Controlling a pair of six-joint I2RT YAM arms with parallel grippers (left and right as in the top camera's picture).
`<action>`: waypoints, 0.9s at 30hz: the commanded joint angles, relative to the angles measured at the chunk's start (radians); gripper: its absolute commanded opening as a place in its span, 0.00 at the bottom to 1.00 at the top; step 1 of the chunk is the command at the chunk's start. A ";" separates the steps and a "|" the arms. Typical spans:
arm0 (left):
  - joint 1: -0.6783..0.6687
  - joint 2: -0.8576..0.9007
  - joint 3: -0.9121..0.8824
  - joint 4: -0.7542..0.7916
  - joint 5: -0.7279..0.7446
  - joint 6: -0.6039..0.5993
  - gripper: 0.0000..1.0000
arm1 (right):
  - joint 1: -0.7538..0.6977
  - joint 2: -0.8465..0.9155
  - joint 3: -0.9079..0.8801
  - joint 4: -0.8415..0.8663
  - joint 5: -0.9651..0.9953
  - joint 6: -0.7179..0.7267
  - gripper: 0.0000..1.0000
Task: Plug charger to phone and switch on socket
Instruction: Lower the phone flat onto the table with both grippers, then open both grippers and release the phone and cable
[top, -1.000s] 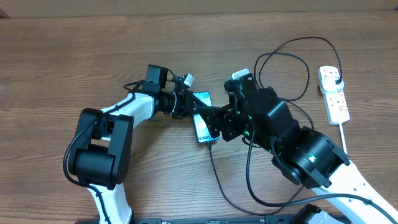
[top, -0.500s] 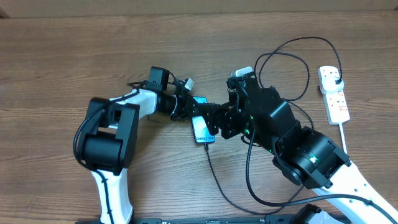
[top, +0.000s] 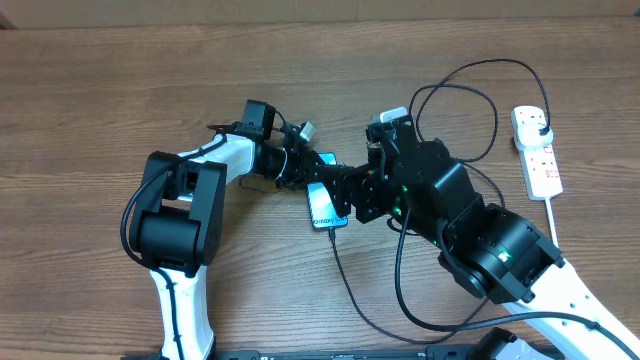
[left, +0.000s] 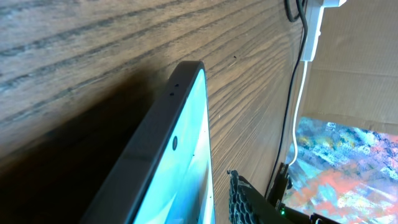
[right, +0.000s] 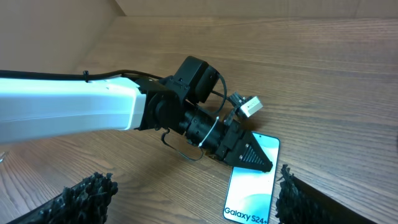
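Phone (right: 255, 194) lies screen up on the bench (top: 120, 90), between the widely parted fingers of the right gripper (right: 194, 182) and closer to one finger than the other. Its long edge sits under the tip of the left gripper (right: 262, 163). We see that gripper only as one dark wedge from the side, so we cannot tell whether its fingers, which are apart, pinch the phone or merely touch it.

Well away from both grippers, beyond the right arm, the socket (top: 538, 155) holds the white plug of the charger (top: 497, 62) in its end outlet. The cable loops around the right arm and reaches the phone's end farthest from the left gripper. The tip is too small for us to say whether it is seated. From the left wrist we get only the phone's edge, close and cut off.
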 joint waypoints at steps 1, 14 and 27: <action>-0.013 0.026 -0.003 -0.010 -0.149 -0.014 0.39 | -0.003 -0.008 0.018 0.000 0.010 0.004 0.87; -0.033 0.026 0.024 -0.092 -0.341 -0.195 0.60 | -0.003 -0.008 0.018 -0.055 0.010 0.003 0.88; -0.047 0.026 0.068 -0.190 -0.402 -0.138 1.00 | -0.003 -0.006 0.018 -0.056 0.010 0.003 0.89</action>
